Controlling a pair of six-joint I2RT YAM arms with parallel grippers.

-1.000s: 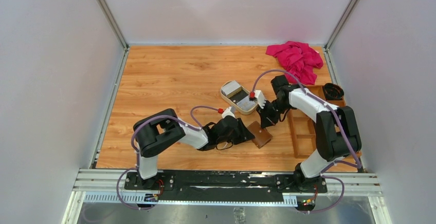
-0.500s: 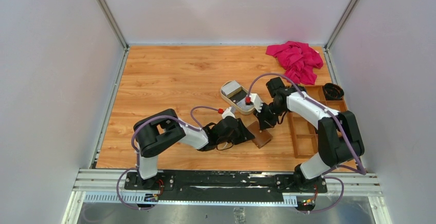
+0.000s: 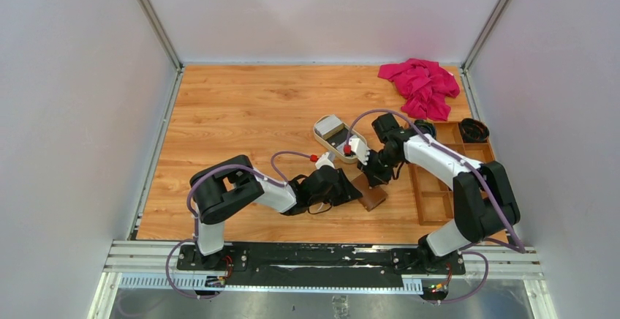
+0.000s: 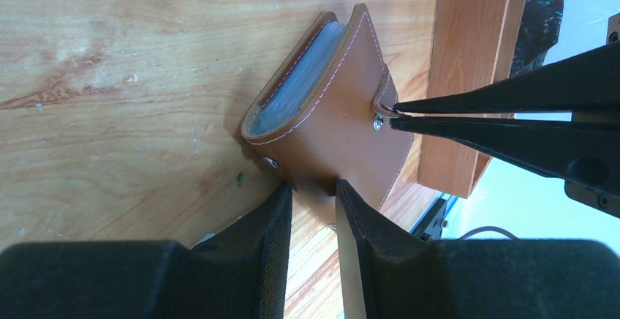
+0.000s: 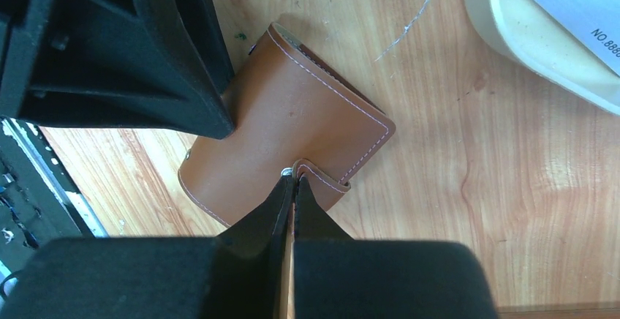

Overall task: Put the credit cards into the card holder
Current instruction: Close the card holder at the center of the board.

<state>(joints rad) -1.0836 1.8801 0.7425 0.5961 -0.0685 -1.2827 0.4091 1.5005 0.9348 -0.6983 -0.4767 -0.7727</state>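
Now pinning the card holder [image 4: 329, 114] from two sides on the table [image 4: 110, 41], just beside the wooden box [image 4: 468, 55] and near the cream tray [image 5: 526, 41]. Gripping its near edge with the left gripper [image 4: 313, 191], jaws partly apart with a fold of brown leather between them. Pinching the snap tab [image 5: 322, 176] with the right gripper [image 5: 295, 181], jaws pressed fully together on that small strap. Lying almost closed, with greyish clear pockets showing at the open side in the left wrist view.

Likely to handle as light and floppy: soft leather, bending at the spine and tending to fall back toward closed if let go. Best taken by the tab to peel the flap up, with the opposite cover held down flat; otherwise liable to slide or lift off the table whole. Worth pulling gently, given a thin tab apt to slip out of smooth fingertips under a hard tug.

Seems to leave the credit cards [image 3: 330, 127] waiting in the tray, apart from the holder; too small in the overhead view to count or to tell colours with confidence. Probably stiff, thin and slick, hard to lift off a flat surface; better taken by a short edge, then fed corner first into a pocket mouth. Not yet loaded, judging by the near-closed flap.
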